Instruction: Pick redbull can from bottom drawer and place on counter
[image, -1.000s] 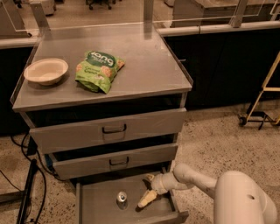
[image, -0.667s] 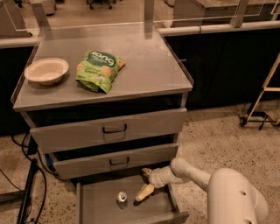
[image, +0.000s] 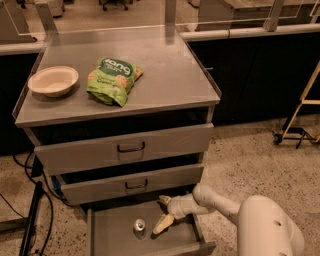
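The big grey bench (image: 165, 75) has a flat steel top. Under it, the bottom drawer (image: 112, 237) is pulled out. A white arm (image: 225, 205) reaches into the drawer from the right side. On the bench, a green snack bag (image: 112, 80) lies near the middle. A pale bowl (image: 53, 81) sits by the left edge. The gripper (image: 163, 214) is in the drawer, open and holding nothing. The little redbull can (image: 139, 226) stands on the drawer floor, just left of the gripper.

Counter (image: 167, 75): bowl (image: 53, 80), snack bag (image: 113, 80). Bottom drawer (image: 112, 234): redbull can (image: 139, 226), jaws beside.
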